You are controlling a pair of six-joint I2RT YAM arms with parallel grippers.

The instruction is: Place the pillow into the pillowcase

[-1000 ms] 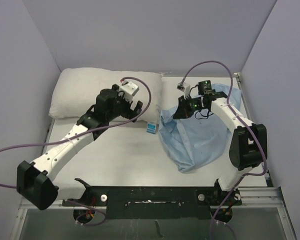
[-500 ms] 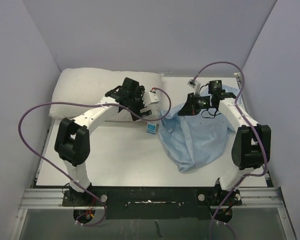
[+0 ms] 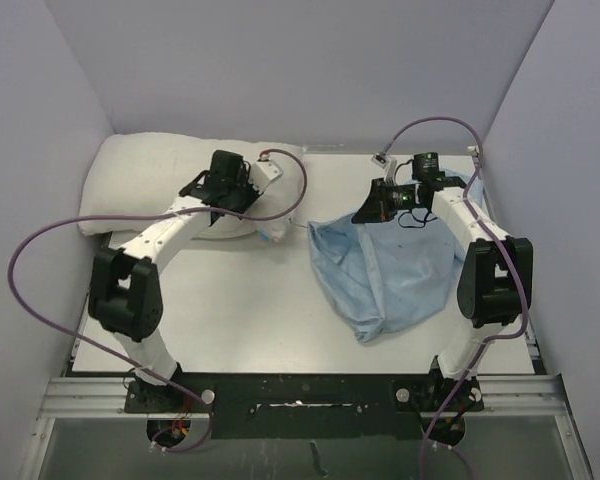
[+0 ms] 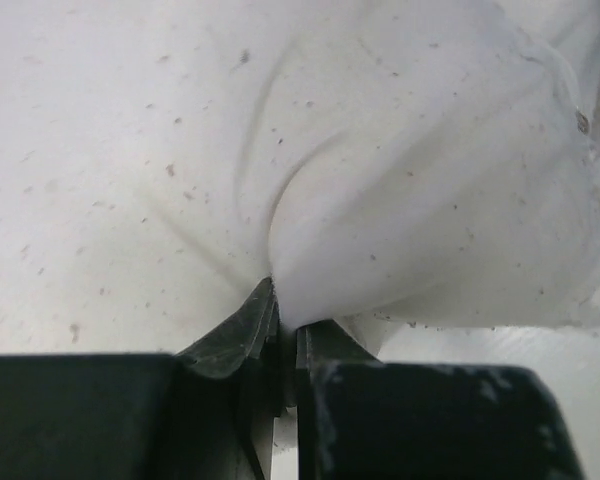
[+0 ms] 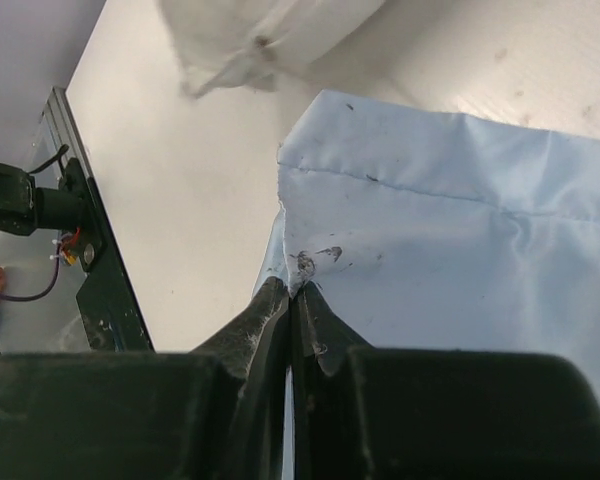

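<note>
The off-white pillow point(image 3: 145, 185) lies at the back left of the table. My left gripper point(image 3: 238, 203) is shut on a pinch of the fabric near its right end. In the left wrist view the pillow point(image 4: 280, 150) bunches into the closed left gripper point(image 4: 285, 315). The light blue pillowcase point(image 3: 385, 275) lies crumpled at the right. My right gripper point(image 3: 364, 213) is shut on its upper left edge. In the right wrist view the pillowcase point(image 5: 460, 230) has its hem pinched in the right gripper point(image 5: 292, 290), and a pillow corner point(image 5: 250, 40) shows beyond it.
A small blue-and-white label hangs at the pillow's right end, between pillow and pillowcase. Grey walls close in the table point(image 3: 240, 300) on the left, back and right. The metal rail point(image 3: 300, 385) with the arm bases runs along the near edge.
My left gripper went from open to shut on the pillow, and the pillow has shifted left. The right gripper stayed shut on the pillowcase edge and barely moved.
</note>
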